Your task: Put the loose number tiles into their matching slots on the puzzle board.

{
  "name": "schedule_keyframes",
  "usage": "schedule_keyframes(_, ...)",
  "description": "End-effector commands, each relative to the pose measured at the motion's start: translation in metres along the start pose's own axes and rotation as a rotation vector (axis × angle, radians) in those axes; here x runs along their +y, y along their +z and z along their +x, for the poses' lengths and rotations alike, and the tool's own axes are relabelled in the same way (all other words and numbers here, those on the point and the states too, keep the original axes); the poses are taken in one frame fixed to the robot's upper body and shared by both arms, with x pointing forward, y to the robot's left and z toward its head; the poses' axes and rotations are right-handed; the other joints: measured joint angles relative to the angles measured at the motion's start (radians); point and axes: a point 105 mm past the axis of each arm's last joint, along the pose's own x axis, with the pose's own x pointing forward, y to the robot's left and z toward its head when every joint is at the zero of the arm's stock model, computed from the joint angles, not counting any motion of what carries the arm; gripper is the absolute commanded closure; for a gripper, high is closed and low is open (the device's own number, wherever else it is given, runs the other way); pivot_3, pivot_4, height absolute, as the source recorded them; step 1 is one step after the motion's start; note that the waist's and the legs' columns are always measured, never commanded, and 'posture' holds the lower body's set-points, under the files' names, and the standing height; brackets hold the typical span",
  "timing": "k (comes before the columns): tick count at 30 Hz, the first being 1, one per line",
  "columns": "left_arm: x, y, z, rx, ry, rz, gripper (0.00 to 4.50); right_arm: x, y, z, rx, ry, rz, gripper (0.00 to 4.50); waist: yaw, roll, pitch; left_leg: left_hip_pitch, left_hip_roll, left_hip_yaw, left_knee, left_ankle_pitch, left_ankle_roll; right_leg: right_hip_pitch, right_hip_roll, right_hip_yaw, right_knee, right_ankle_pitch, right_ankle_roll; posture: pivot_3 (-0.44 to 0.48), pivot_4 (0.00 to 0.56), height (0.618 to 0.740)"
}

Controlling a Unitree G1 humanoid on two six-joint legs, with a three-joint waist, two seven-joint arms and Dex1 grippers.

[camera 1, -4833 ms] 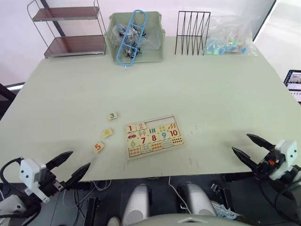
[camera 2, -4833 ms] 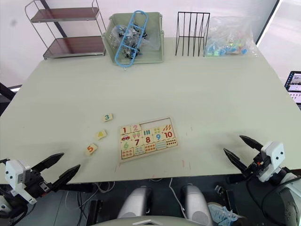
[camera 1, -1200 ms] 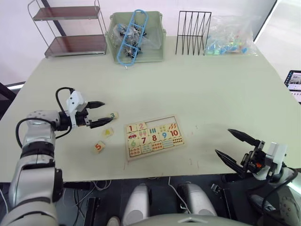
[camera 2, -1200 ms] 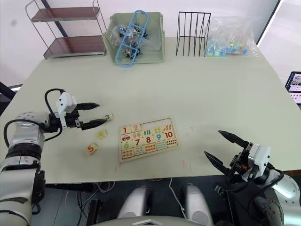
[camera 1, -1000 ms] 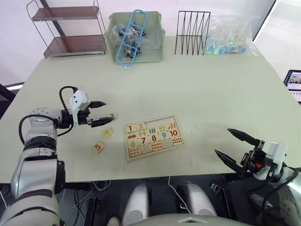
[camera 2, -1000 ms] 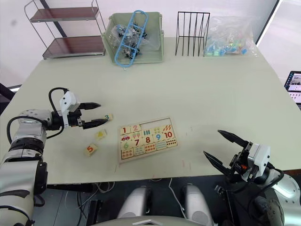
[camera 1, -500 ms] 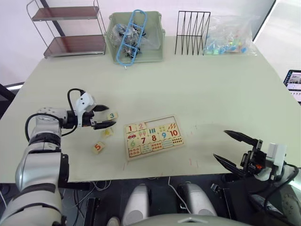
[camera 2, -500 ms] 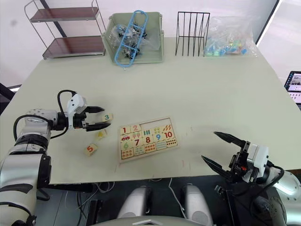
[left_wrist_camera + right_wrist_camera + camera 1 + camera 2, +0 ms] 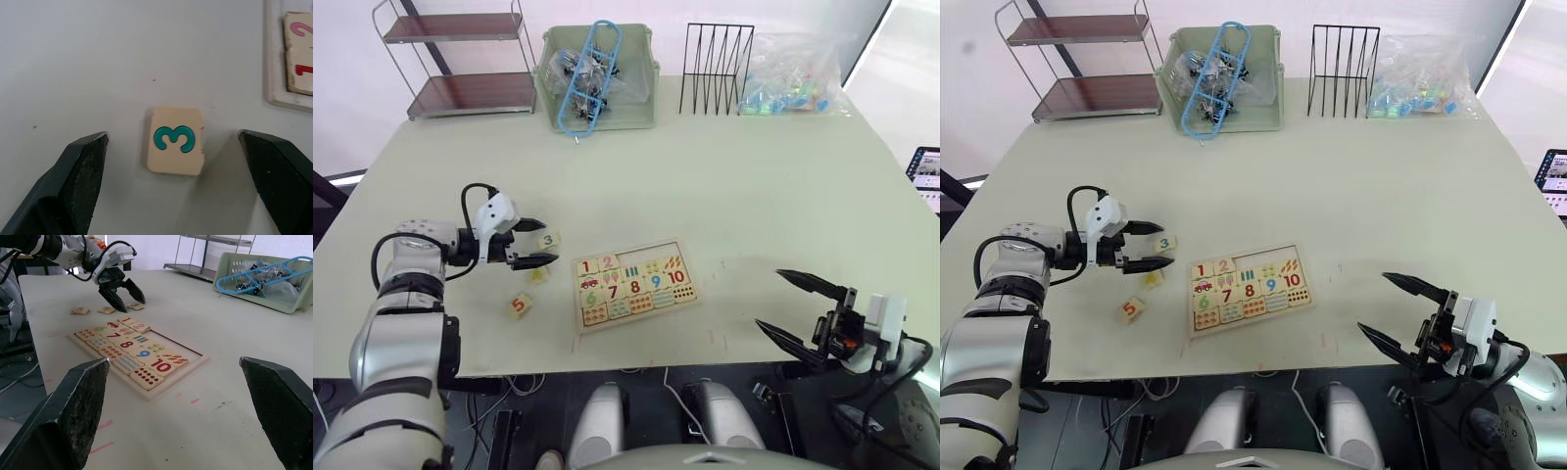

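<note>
Teal "3" tile (image 9: 174,141) lies between the left gripper's (image 9: 540,243) wide-open, empty fingers.

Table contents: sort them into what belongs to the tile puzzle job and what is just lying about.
Part of the job:
- puzzle board, tiles 1 and 2 already seated
- tile 3, between the open left gripper fingers
- tile 5
- another loose tile, digit unreadable

Lying about:
- wire shelf
- green bin with blue hanger
- black wire rack
- plastic bag
</note>
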Motion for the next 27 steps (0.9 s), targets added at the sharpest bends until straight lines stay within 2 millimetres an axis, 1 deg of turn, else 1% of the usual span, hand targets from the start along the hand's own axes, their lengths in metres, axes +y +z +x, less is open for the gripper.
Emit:
schedule_keyframes(1, -0.0004, -0.0017, -0.002, 0.02, -0.008, 0.01, 0.0, 0.0032, 0.0094, 0.0025, -0.018, 0.024, -0.042, 0.05, 0.0, 0.0, 0.0, 0.0, 0.0, 0.0, 0.0, 0.0, 0.0, 0.0, 0.0, 0.0, 0.0, 0.0, 0.0, 0.0, 0.15, 0.74)
schedule_keyframes(4, -0.0005, -0.0015, -0.0023, 0.02, -0.013, 0.002, 0.0, 0.0032, 0.0092, 0.0024, -0.016, 0.024, -0.044, 0.05, 0.0, 0.0, 0.0, 0.0, 0.0, 0.0, 0.0, 0.0, 0.0, 0.0, 0.0, 0.0, 0.0, 0.0, 0.0, 0.0, 0.15, 0.74)
schedule_keyframes(5, -0.0008, -0.0015, -0.0021, 0.021, -0.016, 0.001, 0.25, 0.0031, 0.009, 0.0023, -0.015, 0.024, -0.045, 0.01, 0.0, 0.0, 0.0, 0.0, 0.0, 0.0, 0.0, 0.0, 0.0, 0.0, 0.0, 0.0, 0.0, 0.0, 0.0, 0.0, 0.15, 0.74)
schedule_keyframes(7, -0.001, -0.0022, -0.0017, 0.027, -0.018, 0.002, 0.83, 0.0032, 0.0087, 0.0022, -0.013, 0.023, -0.046, 0.0, 0.0, 0.0, 0.0, 0.0, 0.0, 0.0, 0.0, 0.0, 0.0, 0.0, 0.0, 0.0, 0.0, 0.0, 0.0, 0.0, 0.15, 0.74)
schedule_keyframes(8, -0.001, -0.0026, -0.0014, 0.032, -0.017, 0.004, 1.26, 0.0031, 0.0086, 0.0021, -0.013, 0.023, -0.046, 0.0, 0.0, 0.0, 0.0, 0.0, 0.0, 0.0, 0.0, 0.0, 0.0, 0.0, 0.0, 0.0, 0.0, 0.0, 0.0, 0.0, 0.15, 0.74)
schedule_keyframes(9, -0.0012, -0.0031, -0.0012, 0.036, -0.018, 0.006, 1.6, 0.0029, 0.0086, 0.002, -0.013, 0.023, -0.047, 0.0, -0.001, 0.0, 0.0, 0.0, 0.0, 0.0, 0.0, 0.0, 0.0, 0.0, 0.0, 0.0, 0.0, 0.0, 0.0, 0.0, 0.15, 0.74)
schedule_keyframes(10, -0.0013, -0.0037, -0.0009, 0.041, -0.017, 0.01, 2.28, 0.0027, 0.0084, 0.0019, -0.012, 0.022, -0.047, 0.0, -0.001, 0.0, 0.0, 0.0, 0.0, 0.0, 0.0, 0.0, 0.0, 0.0, 0.0, 0.0, 0.0, 0.0, 0.0, 0.0, 0.15, 0.74)
schedule_keyframes(11, -0.0014, -0.0046, -0.0008, 0.046, -0.015, 0.013, 2.66, 0.0026, 0.0082, 0.0017, -0.011, 0.022, -0.048, 0.0, -0.001, 0.0, 0.0, 0.0, 0.0, 0.0, 0.0, 0.0, 0.0, 0.0, 0.0, 0.0, 0.0, 0.0, 0.0, 0.0, 0.15, 0.74)
schedule_keyframes(27, -0.0031, -0.0097, -0.004, 0.057, -0.014, 0.006, 2.66, 0.0032, 0.0042, 0.0011, -0.008, 0.028, -0.049, 0.0, -0.001, 0.0, 0.0, 0.001, 0.0, 0.0, 0.0, 0.0, 0.0, 0.0, 0.0, 0.0, 0.001, 0.0, 0.0, 0.0, 0.15, 0.74)
